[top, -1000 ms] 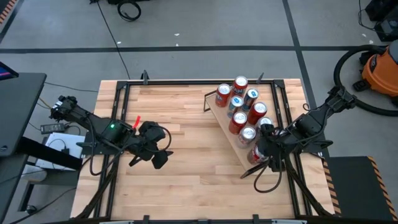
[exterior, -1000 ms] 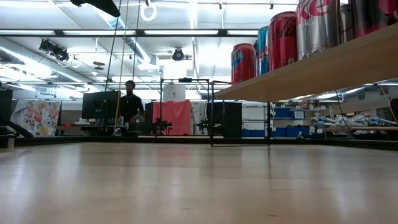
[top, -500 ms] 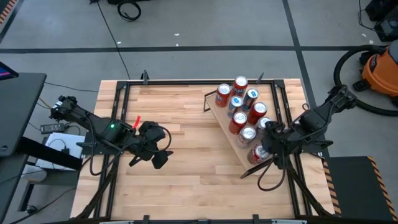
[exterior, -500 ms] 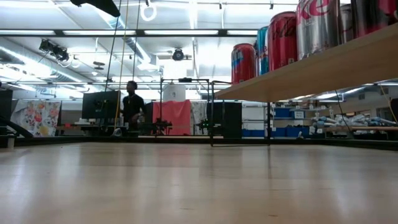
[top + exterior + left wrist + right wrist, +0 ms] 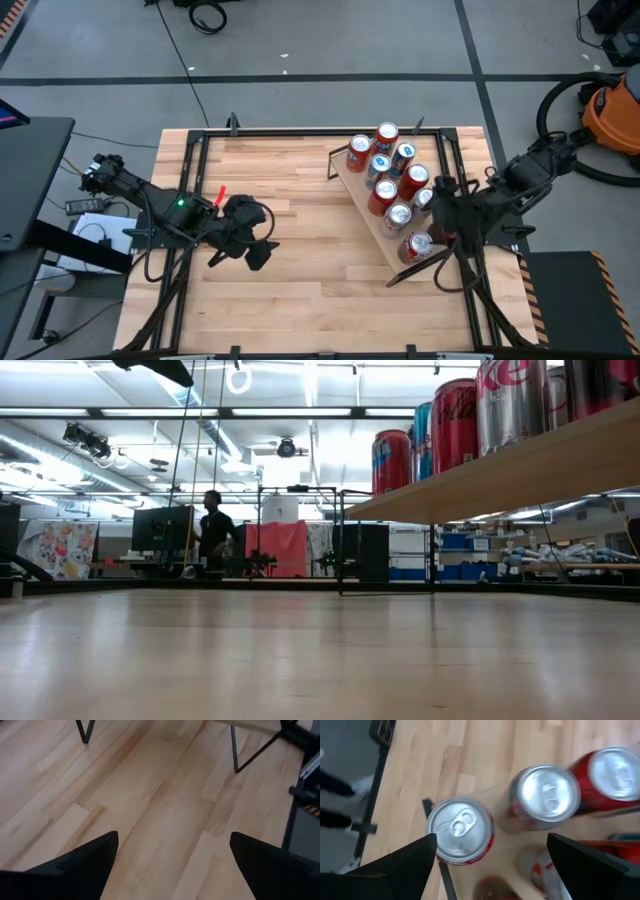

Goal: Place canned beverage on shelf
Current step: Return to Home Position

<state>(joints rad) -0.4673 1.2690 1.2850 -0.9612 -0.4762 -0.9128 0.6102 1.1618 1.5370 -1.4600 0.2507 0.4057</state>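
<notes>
The shelf (image 5: 372,222), a sloped light wood board on thin black supports, stands at the table's right. Several canned beverages stand upright on it in two rows. A red can (image 5: 418,244) stands at its near end, also seen from above in the right wrist view (image 5: 460,830), with a second can (image 5: 550,795) beside it. My right gripper (image 5: 443,212) hovers open above the shelf's near end, touching nothing; its fingers (image 5: 405,865) frame the cans' tops. My left gripper (image 5: 245,242) waits open over the bare table at the left (image 5: 173,836).
Bare wooden tabletop (image 5: 300,190) lies between the two arms. A black metal frame (image 5: 200,135) runs around the table. The low view shows the shelf's underside (image 5: 520,470) with cans on top. A person (image 5: 212,525) stands far off in the room behind.
My right gripper has risen from around the red can at the shelf's near end and drawn back toward the table's right edge, staying open. The can stays upright on the shelf.
</notes>
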